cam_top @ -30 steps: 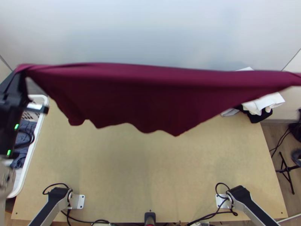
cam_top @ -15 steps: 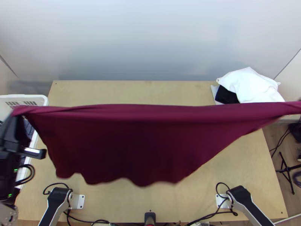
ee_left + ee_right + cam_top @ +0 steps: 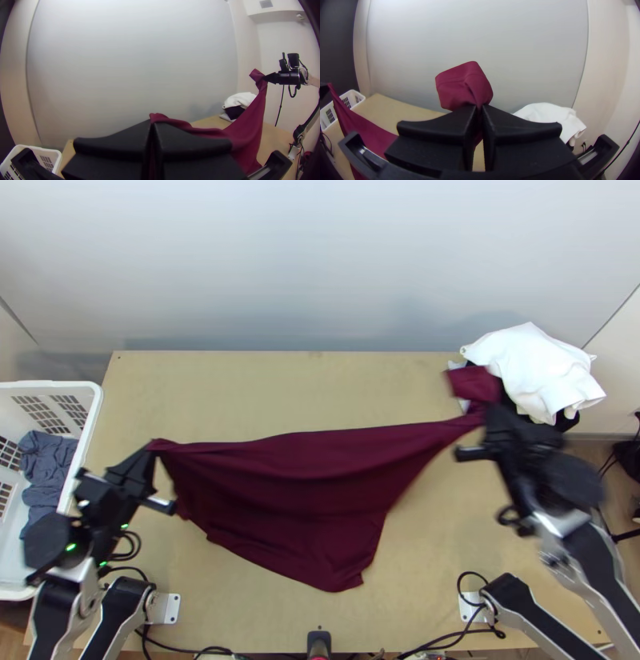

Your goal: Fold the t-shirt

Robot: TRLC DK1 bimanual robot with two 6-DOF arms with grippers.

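Pinches one end of the maroon t-shirt (image 3: pixel 296 476) in the left gripper (image 3: pixel 152 448), with fingers closed on it, near the left edge of the worktop (image 3: pixel 264 388). Grips the other end, bunched, in the right gripper (image 3: pixel 486 410), likewise closed, near the far right corner, with a flap sticking out past the fingertips. Sags between both. Has white cloth (image 3: pixel 532 368) heaped at that corner, and a white basket (image 3: pixel 97 412) of grey-blue cloth (image 3: pixel 48 468) beside the left edge.
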